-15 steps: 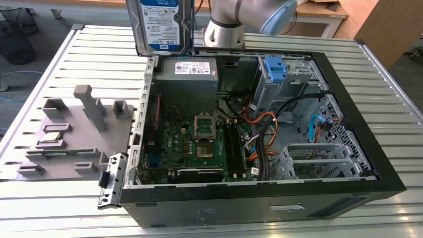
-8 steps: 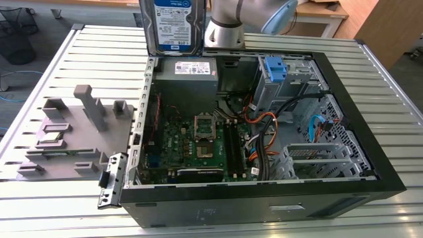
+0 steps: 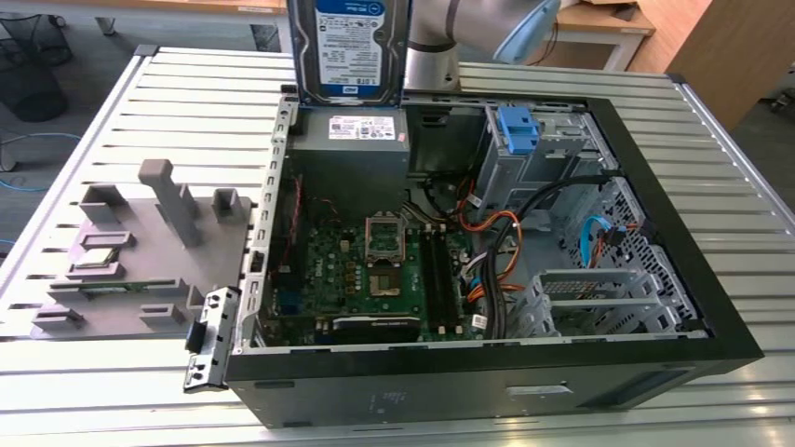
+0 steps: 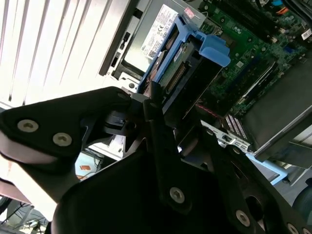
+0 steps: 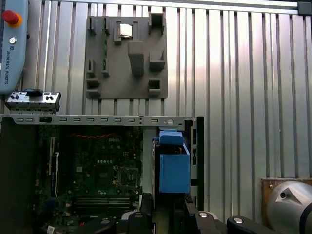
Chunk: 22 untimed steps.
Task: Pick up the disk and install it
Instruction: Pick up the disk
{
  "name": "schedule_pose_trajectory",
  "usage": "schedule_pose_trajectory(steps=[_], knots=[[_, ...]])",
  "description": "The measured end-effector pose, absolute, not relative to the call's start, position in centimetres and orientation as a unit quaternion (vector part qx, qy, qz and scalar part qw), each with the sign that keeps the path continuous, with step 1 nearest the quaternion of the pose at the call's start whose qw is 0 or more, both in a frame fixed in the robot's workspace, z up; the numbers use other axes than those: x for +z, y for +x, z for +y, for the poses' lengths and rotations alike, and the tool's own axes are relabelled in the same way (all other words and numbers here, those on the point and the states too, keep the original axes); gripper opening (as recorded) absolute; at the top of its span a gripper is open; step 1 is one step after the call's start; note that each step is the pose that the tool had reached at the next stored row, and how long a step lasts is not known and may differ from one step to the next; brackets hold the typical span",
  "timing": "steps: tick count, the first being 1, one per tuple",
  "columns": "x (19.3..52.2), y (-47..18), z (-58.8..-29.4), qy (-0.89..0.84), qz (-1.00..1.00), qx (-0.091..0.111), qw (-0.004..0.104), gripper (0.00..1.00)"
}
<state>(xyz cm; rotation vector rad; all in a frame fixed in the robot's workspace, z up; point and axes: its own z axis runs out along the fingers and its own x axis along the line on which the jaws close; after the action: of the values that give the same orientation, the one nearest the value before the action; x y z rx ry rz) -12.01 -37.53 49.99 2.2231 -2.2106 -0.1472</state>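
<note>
You had the hand [image 4: 151, 97] clamped on the disk [image 3: 360, 47], holding it upright in its blue frame over the power-supply box [image 3: 352, 154] of the open computer case [image 3: 435, 391].

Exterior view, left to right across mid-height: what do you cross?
Grey parts fixture → motherboard → cable bundle → metal drive cage. The disk, held by the tool over the power supply, overlaps the motherboard's span, so omitted.

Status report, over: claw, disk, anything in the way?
Claw shut on the disk. Disk upright above the open computer case, by the power supply. Loose cables lie inside the case.
</note>
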Motion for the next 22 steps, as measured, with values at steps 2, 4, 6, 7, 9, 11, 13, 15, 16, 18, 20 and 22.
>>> schedule_pose_trajectory(steps=[2,4,6,7,9,11,13,15,16,18,20,22], knots=[[50.0,-11.6,-37.5,0.708,-0.704,-0.047,0.001,0.35],[50.0,-11.1,-37.5,0.708,-0.704,-0.047,0.001,0.35],[50.0,-10.4,-37.5,0.708,-0.704,-0.047,0.001,0.35],[50.0,-10.1,-37.5,0.708,-0.704,-0.047,0.002,0.35],[50.0,-9.4,-37.5,0.708,-0.704,-0.047,0.001,0.35],[50.0,-8.6,-37.5,0.708,-0.704,-0.047,0.001,0.35],[50.0,-7.9,-37.5,0.708,-0.704,-0.047,0.001,0.35],[50.0,-7.3,-37.5,0.708,-0.704,-0.047,0.002,0.35],[50.0,-7.1,-37.5,0.708,-0.704,-0.047,0.002,0.35],[50.0,-7.1,-37.5,0.708,-0.704,-0.047,0.002,0.35],[50.0,-7.1,-37.5,0.708,-0.704,-0.047,0.001,0.35],[50.0,-7.0,-37.5,0.708,-0.704,-0.047,0.002,0.35]])
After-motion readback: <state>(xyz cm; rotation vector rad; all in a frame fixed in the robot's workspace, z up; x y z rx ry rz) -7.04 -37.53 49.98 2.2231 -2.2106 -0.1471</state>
